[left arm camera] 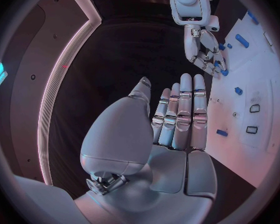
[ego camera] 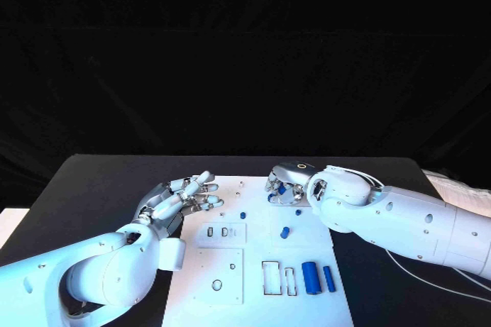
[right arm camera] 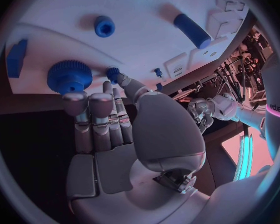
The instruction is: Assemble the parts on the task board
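The white task board [ego camera: 307, 306] lies in the middle of the black table. My right hand [ego camera: 289, 181] hovers over its far edge, fingers pointing down at a large blue gear [right arm camera: 70, 76]. The thumb tip lies beside a small blue toothed part [right arm camera: 112, 73]; nothing sits between the fingers [right arm camera: 90, 104]. My left hand [ego camera: 184, 196] floats at the board's left edge with fingers straight and holds nothing. From the left wrist, the right hand [left arm camera: 204, 47] stands over blue parts [left arm camera: 222, 70]. Two blue cylinders [ego camera: 310, 276] lie side by side near the board's right front.
A small blue peg [ego camera: 243, 215] and a short blue piece [ego camera: 285, 233] rest mid-board. Rectangular cutouts [ego camera: 271, 277] and slots [ego camera: 217, 232] mark the board. A blue hex-socket part [right arm camera: 104, 26] and a blue block [right arm camera: 15, 57] sit near the gear. White cables [ego camera: 450, 181] lie at the table's right edge.
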Robot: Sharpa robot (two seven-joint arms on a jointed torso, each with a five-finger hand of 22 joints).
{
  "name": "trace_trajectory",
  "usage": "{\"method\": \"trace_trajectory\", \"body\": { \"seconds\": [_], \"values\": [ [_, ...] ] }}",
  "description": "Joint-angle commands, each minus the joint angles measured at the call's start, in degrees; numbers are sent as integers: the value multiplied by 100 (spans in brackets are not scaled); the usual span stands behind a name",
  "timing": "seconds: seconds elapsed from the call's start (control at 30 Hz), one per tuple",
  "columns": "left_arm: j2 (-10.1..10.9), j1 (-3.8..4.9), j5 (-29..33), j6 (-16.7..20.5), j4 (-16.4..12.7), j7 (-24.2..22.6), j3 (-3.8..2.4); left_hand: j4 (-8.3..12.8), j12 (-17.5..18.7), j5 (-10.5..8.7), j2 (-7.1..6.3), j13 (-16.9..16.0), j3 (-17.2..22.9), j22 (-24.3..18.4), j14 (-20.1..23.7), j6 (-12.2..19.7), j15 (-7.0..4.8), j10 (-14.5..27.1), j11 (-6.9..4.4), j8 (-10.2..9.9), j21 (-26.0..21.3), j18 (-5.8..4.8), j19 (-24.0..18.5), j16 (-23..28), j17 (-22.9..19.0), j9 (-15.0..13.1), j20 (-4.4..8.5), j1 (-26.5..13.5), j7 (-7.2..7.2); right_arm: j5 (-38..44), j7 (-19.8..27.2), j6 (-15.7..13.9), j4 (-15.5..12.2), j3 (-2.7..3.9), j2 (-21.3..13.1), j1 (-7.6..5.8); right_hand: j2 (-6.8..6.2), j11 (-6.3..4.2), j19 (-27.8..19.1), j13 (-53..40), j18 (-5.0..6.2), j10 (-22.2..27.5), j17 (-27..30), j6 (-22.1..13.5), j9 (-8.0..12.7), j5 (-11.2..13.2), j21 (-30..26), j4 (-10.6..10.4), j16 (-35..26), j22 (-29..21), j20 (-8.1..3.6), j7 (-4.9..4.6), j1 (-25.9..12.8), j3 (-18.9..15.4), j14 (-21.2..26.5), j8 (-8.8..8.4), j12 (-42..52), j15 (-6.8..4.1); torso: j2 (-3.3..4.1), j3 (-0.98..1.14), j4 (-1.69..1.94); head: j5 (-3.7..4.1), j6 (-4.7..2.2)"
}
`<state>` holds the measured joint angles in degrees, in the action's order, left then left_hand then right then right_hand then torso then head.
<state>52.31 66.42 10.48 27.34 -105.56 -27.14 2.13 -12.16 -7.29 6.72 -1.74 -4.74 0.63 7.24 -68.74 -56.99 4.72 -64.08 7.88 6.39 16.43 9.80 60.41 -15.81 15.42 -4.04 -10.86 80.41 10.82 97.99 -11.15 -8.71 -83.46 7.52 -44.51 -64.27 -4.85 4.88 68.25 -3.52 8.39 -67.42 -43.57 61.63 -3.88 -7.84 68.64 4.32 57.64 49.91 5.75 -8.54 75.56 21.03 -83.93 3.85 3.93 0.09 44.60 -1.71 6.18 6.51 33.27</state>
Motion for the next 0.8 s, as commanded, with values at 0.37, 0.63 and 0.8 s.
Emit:
{"method": "trace_trajectory", "body": {
  "seconds": [0.37,0.63,0.8],
  "values": [
    [-2,8,12,-171,2,22,-5,12,23,-18,-6,9,-43,-5,31,-10,-5,30,3,-34,14,65,39,-32,9,7,-12,-43,39,245,-85,51,-35,-12,6,22,37,-46,70,-23,-113,-182,-230,183,-24,124,217,-64,304,246,-7,38,180,228,-89,36,-12,-55,82,-4,21,27,1],
    [2,8,12,-180,5,36,-5,15,26,-15,-3,10,-47,-6,34,-7,-4,34,4,-37,13,64,39,-34,14,8,-12,-42,40,312,-65,-47,-71,-12,5,25,20,-83,114,-36,-132,-303,-365,300,-41,155,320,-89,443,387,-19,76,203,296,-93,70,10,-78,112,-4,27,34,-28],
    [-1,8,12,-190,10,61,-5,19,29,-10,4,11,-50,-7,40,-3,-3,41,6,-41,11,64,39,-36,21,8,-13,-38,43,350,-99,-52,-82,-12,14,25,170,-139,143,-49,-146,-476,-443,487,-80,318,412,-94,544,501,-58,125,324,461,-87,136,31,-124,119,-10,39,44,-31]
  ]
}}
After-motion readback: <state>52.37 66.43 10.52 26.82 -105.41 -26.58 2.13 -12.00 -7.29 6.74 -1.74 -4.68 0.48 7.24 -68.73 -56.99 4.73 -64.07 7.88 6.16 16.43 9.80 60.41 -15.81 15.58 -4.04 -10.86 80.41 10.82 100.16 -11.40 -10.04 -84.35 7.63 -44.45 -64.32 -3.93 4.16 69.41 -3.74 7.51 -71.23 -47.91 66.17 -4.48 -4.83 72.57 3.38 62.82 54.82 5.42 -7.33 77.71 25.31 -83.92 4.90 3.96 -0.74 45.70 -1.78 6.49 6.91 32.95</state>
